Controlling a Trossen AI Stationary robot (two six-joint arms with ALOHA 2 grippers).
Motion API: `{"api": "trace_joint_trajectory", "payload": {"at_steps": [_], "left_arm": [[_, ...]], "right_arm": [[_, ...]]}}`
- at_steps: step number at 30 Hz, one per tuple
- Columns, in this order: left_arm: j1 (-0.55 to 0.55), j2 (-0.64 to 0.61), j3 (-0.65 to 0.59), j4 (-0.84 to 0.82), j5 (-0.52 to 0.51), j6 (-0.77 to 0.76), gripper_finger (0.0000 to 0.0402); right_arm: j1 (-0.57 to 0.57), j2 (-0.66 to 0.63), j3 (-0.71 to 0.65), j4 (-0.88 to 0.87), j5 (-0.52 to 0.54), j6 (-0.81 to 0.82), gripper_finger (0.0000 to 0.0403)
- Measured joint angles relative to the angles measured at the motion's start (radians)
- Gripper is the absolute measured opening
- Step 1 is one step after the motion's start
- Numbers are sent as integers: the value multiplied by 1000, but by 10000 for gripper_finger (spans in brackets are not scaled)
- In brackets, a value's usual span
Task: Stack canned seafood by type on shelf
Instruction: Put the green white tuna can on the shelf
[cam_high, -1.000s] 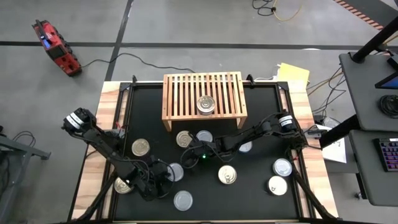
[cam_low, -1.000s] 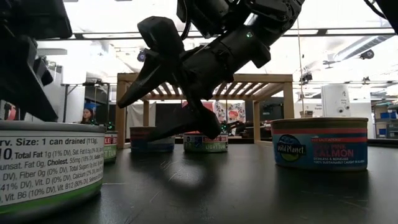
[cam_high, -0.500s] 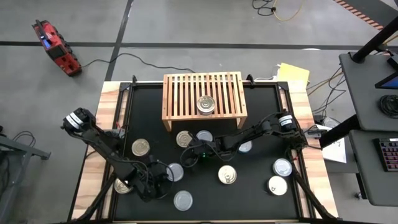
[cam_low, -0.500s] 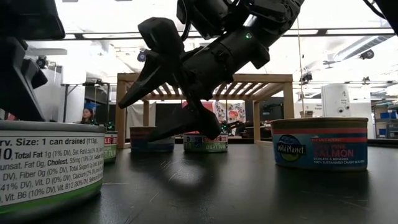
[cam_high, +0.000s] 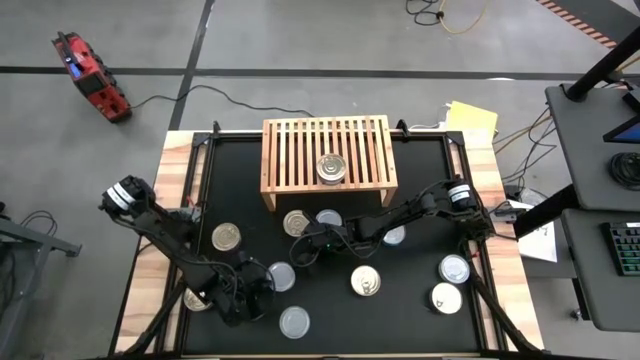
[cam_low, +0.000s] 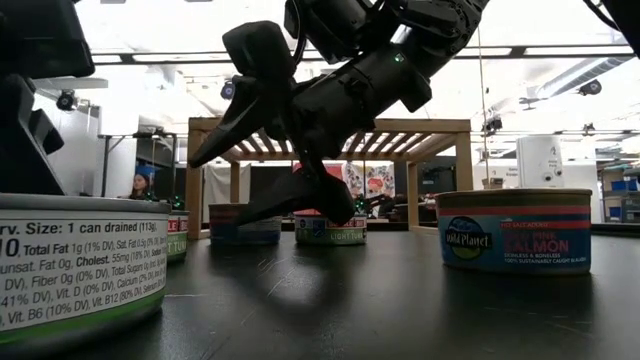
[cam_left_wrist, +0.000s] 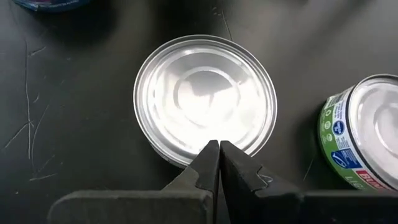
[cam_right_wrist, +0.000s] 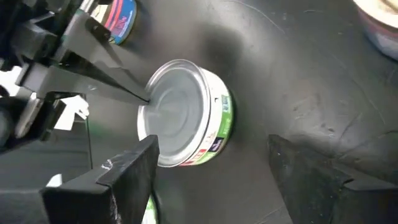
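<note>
One can (cam_high: 331, 168) on the shelf (cam_high: 325, 153), ten on the bench (cam_high: 420, 310); left gripper (cam_high: 243, 298) closed empty, right gripper (cam_high: 303, 252) wide open, empty.

Eleven cans (cam_high: 365, 281), one shelf (cam_high: 325, 151), two arms (cam_high: 420, 211)

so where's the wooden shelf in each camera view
high view: shelf at top centre, at the table's far edge.
low view: shelf in the middle background, partly behind the dark arm.
left wrist view: not in it.
right wrist view: not in it.
shared landmark: the open right gripper, just in front of the shelf from above, crosses the shelf's left half in the low view.
</note>
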Motion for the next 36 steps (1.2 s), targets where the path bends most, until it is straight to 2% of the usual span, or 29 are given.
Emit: {"api": "trace_joint_trajectory", "payload": {"at_steps": [13,17,28,36], "left_arm": [[-40,36,0,15,-47,-96,0],[-40,38,0,15,-55,-101,0],[-46,77,0,72,-76,-132,0],[-84,106,-1,81,-137,-215,0]], "right_arm": [[-4,0,0,0,-19,24,336],[-4,5,9,0,-22,14,337],[-8,99,119,-53,-143,1,345],[-11,103,151,-109,-143,-30,349]]}}
